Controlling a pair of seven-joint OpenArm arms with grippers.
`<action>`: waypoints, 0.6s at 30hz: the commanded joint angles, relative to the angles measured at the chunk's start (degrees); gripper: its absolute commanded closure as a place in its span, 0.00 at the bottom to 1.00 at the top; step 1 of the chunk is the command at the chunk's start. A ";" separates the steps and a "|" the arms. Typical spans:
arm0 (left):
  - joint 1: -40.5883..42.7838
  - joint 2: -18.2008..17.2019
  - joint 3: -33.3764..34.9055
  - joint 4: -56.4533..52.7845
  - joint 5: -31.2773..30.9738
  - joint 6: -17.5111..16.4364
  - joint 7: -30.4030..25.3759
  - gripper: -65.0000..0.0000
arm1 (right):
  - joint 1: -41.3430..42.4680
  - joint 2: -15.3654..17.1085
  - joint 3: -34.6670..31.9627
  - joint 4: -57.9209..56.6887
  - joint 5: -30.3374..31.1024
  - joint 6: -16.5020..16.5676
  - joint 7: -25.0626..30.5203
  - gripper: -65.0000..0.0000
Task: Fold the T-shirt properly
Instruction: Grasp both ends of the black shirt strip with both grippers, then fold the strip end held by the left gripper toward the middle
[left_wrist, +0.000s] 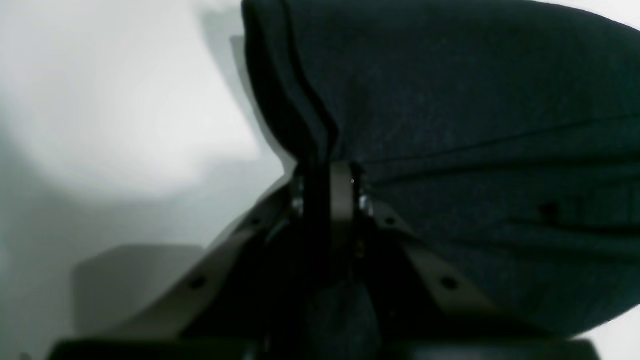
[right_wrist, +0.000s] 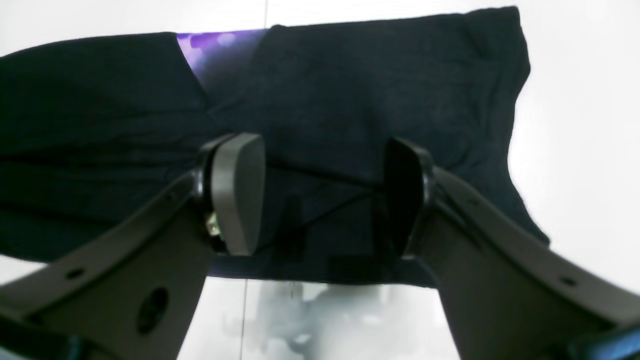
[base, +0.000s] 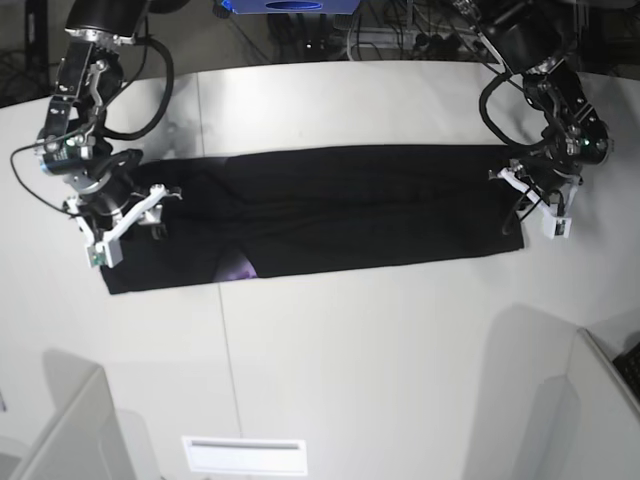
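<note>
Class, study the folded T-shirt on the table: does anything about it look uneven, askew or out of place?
Yes. On the T-shirt, a small purple patch of print peeks out near the front edge where the dark layers do not quite meet. Otherwise it lies as a long, fairly straight band.

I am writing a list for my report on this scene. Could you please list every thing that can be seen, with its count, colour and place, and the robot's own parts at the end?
T-shirt: one, black, lying as a long band across the middle of the table; one end is pinched up.
Printed picture: one patch, purple, showing at a gap in the folds near the band's front edge.
Table: one, white, under everything.
Cables: several, dark, behind the table.
Left gripper: one, dark grey, at one end of the band, shut on the T-shirt's edge.
Right gripper: one, dark grey, above the other end, open, holding nothing.
</note>
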 joint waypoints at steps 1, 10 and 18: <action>-0.87 -1.41 -0.22 1.68 0.92 0.42 -0.45 1.00 | 0.43 0.63 0.39 1.27 0.49 0.19 1.24 0.44; 1.24 -4.40 0.22 10.91 0.74 0.42 -1.77 1.00 | -0.63 0.63 0.65 2.06 0.49 0.19 1.42 0.45; 5.64 -3.52 6.99 19.96 0.92 0.42 -1.51 1.00 | 1.04 -2.62 6.89 2.06 0.58 0.10 1.24 0.44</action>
